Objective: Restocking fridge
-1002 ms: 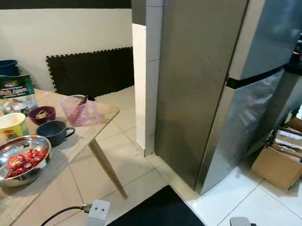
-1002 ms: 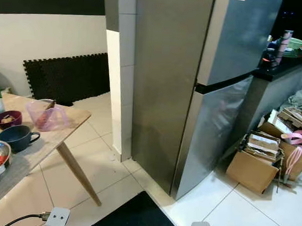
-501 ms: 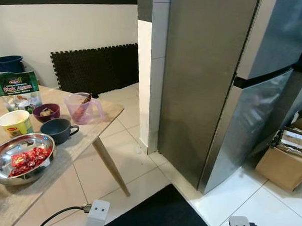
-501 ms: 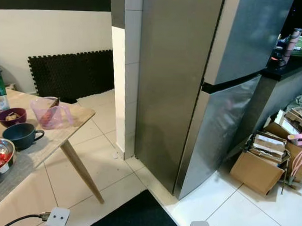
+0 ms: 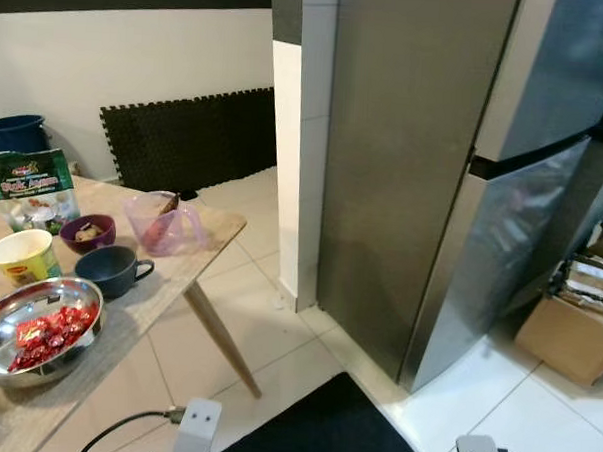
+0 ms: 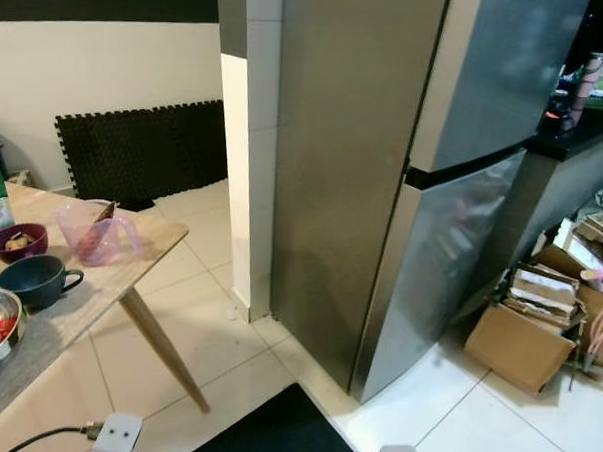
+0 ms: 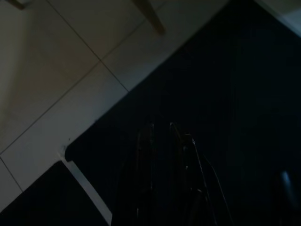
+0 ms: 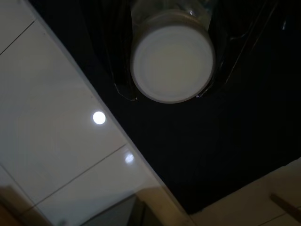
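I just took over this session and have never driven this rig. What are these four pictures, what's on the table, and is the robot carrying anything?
The two wide pictures come from a stereo camera on the humanoid robot's head, looking forward and down. They show a closed steel fridge, a black mat on the tiled floor, and a wooden table on the robot's left. On the table stand a steel bowl of red sweets, a dark mug, a purple bowl, a pink jug, a yellow cup and a green packet.

The two dark pictures come from wrist cameras, both pointing at the floor. The right gripper holds a clear container with a white lid. The left gripper holds nothing.
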Robot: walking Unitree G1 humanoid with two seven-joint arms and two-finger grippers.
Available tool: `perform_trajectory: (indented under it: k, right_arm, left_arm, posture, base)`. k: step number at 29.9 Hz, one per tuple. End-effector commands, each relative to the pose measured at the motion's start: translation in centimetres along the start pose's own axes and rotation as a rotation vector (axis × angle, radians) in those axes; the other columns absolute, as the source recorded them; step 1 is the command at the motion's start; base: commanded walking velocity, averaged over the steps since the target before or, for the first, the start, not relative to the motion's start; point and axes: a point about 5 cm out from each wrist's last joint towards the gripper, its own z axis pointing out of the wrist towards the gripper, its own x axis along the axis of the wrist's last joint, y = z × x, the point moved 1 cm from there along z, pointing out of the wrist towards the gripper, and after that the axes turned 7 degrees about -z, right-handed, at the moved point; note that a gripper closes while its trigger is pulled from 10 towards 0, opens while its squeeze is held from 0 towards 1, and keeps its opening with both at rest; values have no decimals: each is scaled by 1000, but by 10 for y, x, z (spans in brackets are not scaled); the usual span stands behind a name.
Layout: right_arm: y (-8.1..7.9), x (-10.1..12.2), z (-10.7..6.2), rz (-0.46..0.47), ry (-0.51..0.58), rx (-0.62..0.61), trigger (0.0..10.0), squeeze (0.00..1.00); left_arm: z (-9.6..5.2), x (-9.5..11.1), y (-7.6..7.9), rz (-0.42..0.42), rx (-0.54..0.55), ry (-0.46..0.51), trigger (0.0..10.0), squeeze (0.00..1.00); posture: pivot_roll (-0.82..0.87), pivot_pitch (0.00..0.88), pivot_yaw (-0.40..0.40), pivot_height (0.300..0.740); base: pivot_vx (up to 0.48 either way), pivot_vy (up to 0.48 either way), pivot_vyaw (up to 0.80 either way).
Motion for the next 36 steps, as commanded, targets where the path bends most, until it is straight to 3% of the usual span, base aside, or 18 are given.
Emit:
perform_trajectory:
  k: [1, 14, 36]
  right_arm:
    - [-2, 2, 1, 17, 6, 4, 10000, 0]
    - [3, 3, 1, 48, 0, -24, 10000, 0]
    - [7, -1, 0, 51, -8, -37, 10000, 0]
  left_arm:
    - [-2, -6, -6, 1, 13, -23, 10000, 0]
    - [-1, -4, -3, -5, 9, -16, 10000, 0]
    - [-1, -5, 2, 13, -9, -21, 10000, 0]
  posture:
    - [-40, 46, 9, 740]
    - [-41, 46, 8, 740]
    - [-55, 42, 9, 740]
  base:
    - [356, 0, 0]
    - [352, 0, -37]
    - [314, 0, -800]
